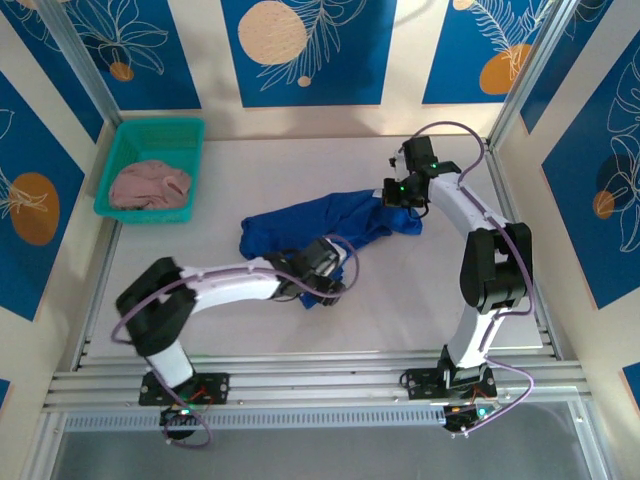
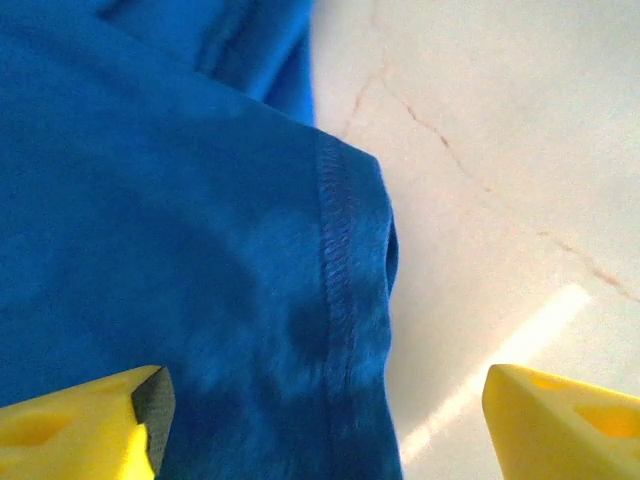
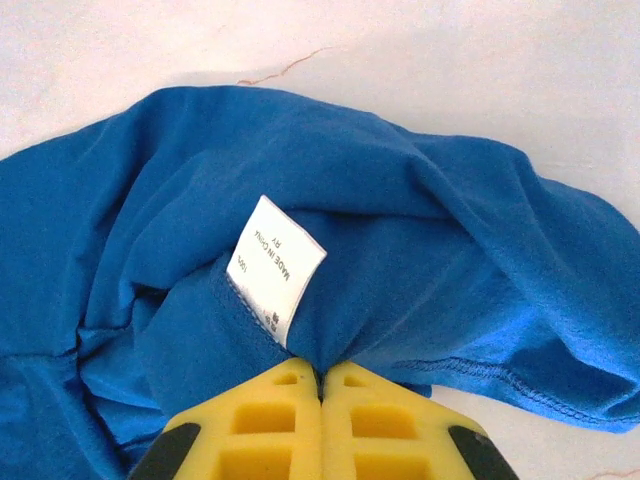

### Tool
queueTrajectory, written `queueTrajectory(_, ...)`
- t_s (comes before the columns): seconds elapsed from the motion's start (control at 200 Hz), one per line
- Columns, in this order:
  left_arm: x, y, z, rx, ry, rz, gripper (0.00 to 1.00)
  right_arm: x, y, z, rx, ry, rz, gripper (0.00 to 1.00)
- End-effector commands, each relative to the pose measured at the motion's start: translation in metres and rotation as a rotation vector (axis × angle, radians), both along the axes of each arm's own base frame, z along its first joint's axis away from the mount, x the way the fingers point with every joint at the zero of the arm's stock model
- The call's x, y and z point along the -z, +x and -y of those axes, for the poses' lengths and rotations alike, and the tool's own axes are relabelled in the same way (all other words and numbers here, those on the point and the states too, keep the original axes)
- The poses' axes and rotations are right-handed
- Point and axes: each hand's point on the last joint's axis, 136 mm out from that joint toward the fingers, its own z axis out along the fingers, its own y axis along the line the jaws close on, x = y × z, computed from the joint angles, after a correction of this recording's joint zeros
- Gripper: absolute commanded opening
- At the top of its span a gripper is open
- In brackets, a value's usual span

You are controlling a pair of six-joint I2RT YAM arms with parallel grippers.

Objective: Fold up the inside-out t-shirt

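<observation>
My left gripper [image 2: 325,400], fingers spread, covers part of the royal-blue cotton t-shirt [image 1: 290,225]; nearer the table's [image 1: 250,335] right edge, my right gripper [image 3: 322,385] pinches fabric beside a white label [image 3: 276,264].

We are looking at white links and black joints on the left arm [image 1: 235,280] and right arm [image 1: 462,208] — lilac cables [image 1: 455,127] looping alongside, green lights [image 1: 401,184] glowing, yellow fingers [image 3: 275,425] bearing moulded rectangular recesses.
</observation>
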Motion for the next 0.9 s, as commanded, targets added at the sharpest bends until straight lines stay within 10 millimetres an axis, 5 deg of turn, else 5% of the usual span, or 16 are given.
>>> queueTrajectory(0.0,-0.008,0.028,0.012,0.021,0.066,0.114,0.79,-0.011,-0.004,-0.003,-0.008,0.054,0.021,0.03)
queueTrajectory(0.235,0.011,0.054,0.036,0.035,0.131,0.137,0.67,-0.008,-0.010,0.000,-0.008,0.059,0.011,0.03)
queueTrajectory(0.465,0.012,0.066,0.034,0.020,0.154,0.140,0.34,-0.011,-0.013,0.006,-0.002,0.065,0.019,0.04)
queueTrajectory(0.81,-0.001,0.051,0.021,0.041,0.117,0.119,0.26,-0.012,-0.012,0.010,0.008,0.079,0.024,0.04)
queueTrajectory(0.895,0.002,0.046,0.020,0.056,0.117,0.099,0.36,-0.011,-0.013,0.010,0.009,0.081,0.023,0.04)
